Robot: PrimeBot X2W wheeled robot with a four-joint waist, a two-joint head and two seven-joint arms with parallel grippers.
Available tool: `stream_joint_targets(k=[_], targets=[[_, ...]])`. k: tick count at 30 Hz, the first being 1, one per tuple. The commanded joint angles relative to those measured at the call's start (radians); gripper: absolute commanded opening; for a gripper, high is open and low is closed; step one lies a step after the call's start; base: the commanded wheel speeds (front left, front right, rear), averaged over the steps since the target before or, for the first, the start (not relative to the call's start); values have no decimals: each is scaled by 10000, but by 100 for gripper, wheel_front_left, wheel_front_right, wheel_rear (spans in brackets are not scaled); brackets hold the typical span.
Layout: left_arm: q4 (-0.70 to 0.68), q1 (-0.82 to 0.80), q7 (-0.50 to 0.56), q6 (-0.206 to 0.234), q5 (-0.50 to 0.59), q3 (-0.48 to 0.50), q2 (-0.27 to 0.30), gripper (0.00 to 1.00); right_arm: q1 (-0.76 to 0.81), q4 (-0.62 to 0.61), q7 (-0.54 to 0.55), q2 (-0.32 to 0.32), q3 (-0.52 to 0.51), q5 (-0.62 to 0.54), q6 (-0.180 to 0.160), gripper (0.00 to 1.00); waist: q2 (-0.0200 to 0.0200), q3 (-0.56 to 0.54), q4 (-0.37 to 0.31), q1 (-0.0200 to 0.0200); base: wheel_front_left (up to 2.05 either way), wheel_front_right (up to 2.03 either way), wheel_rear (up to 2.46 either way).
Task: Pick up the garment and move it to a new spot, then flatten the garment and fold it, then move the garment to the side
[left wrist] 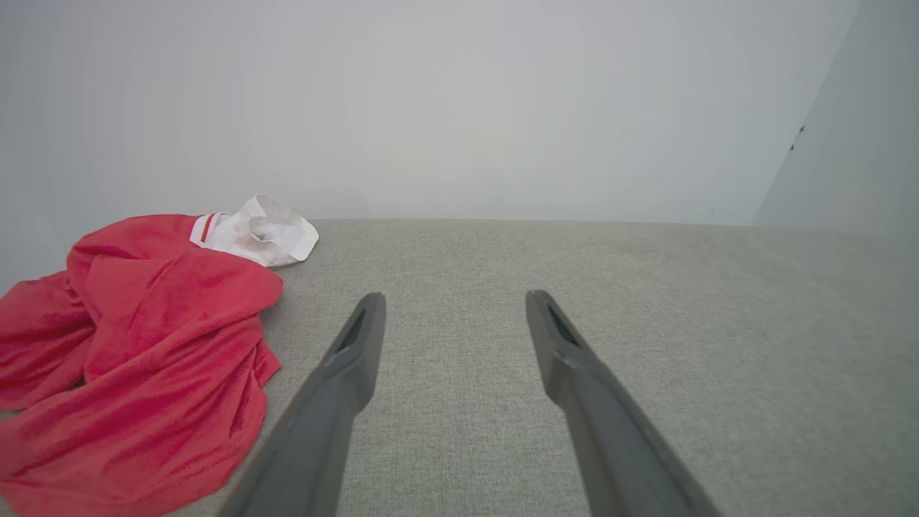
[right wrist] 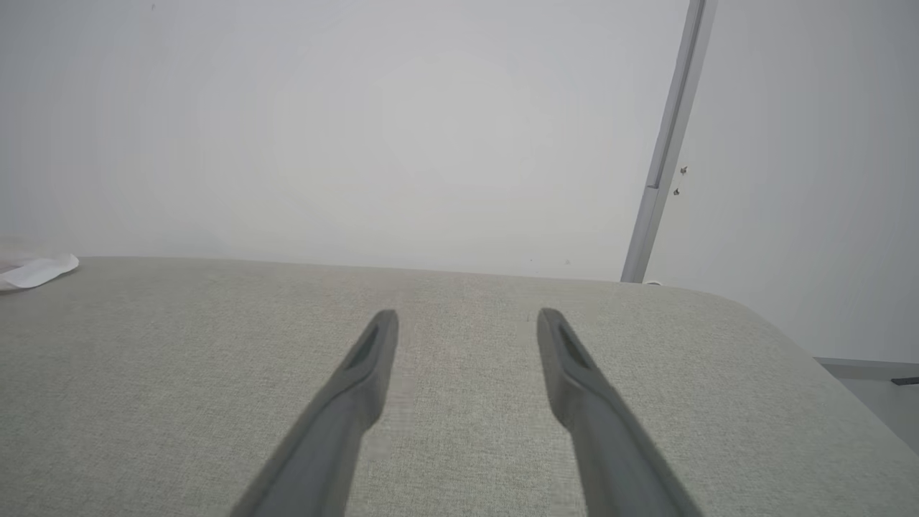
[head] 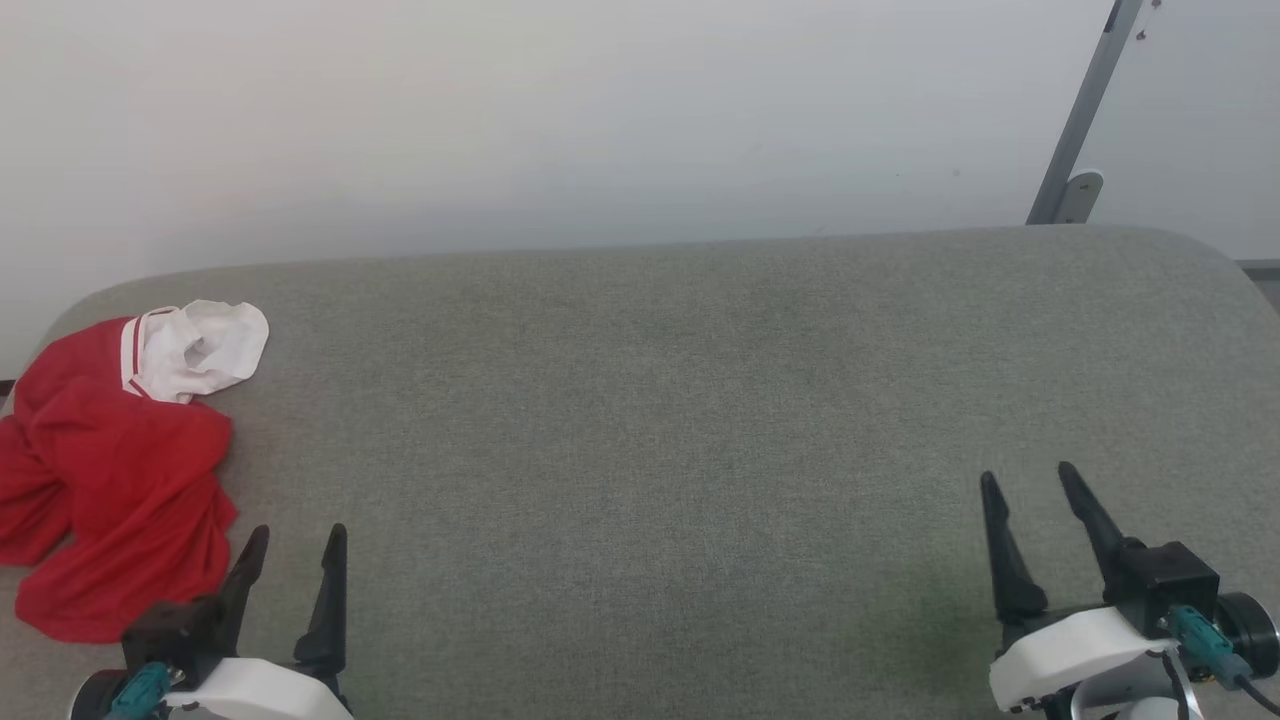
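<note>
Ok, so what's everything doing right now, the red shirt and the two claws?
garment: crumpled in a heap at the left end of the grey table, not held, not yet flattened or folded.
left gripper: open, empty, beside the heap.
right gripper: open, empty, at the table's other end, far from the heap.

The garment [head: 120, 480] is soft red cloth with a faint sheen. The cushion [head: 650, 420] is coarse, matt grey weave. The fingers [left wrist: 348, 373] look like matt dark plastic.
</note>
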Motion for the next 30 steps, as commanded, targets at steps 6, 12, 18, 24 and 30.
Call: stream_joint_targets(k=[6,12,18,24,30], targets=[[-14,77,-67,-18,-66,105,49,100,99,-123,-50,42,16,39,-3,100,0,-14,16,0,0,0,0],[-1,114,-67,-18,-56,119,72,100,98,-207,-50,39,18,9,-3,100,0,-26,31,0,0,0,0],[16,126,-67,-8,-100,122,89,100,123,-297,-50,41,13,-4,-3,100,0,-30,49,0,0,0,0],[18,200,-67,-8,-160,142,114,100,134,-353,-50,0,52,46,-3,100,0,-30,42,0,0,0,0],[-31,278,-67,-8,-196,199,151,100,157,-438,-50,-72,88,108,-3,100,0,-28,22,0,0,0,0]])
